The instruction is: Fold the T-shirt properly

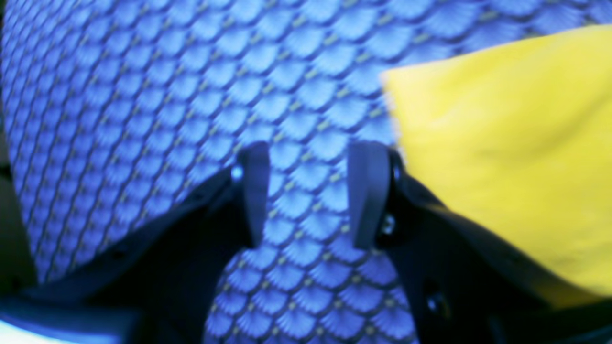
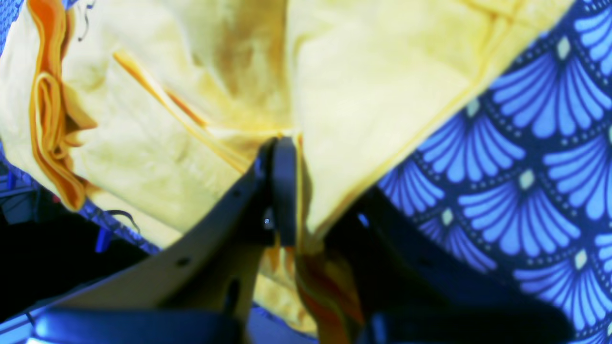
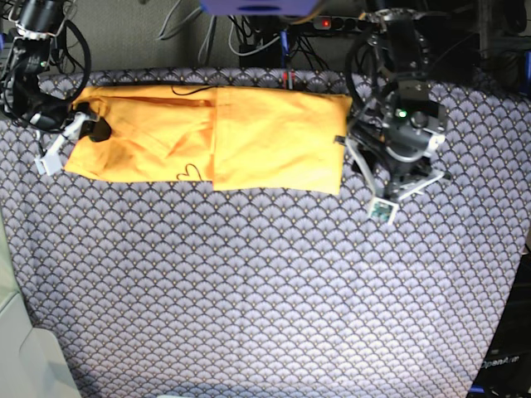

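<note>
The yellow-orange T-shirt (image 3: 249,137) lies folded into a long band along the table's far side. A thin dark thread (image 3: 187,172) loops at its near edge. My right gripper (image 2: 301,191) is shut on a fold of the shirt's end (image 2: 201,119), with one finger hidden under the cloth. In the base view it (image 3: 91,130) sits at the shirt's left end. My left gripper (image 1: 311,191) is open and empty, hovering over bare tablecloth with the shirt's edge (image 1: 502,143) just beside it. Its arm (image 3: 402,133) stands off the shirt's right end.
A blue scale-patterned tablecloth (image 3: 249,290) covers the whole table. Cables and a power strip (image 3: 332,23) run behind the far edge. The table's edge and dark space below it (image 2: 57,258) lie close to the right gripper.
</note>
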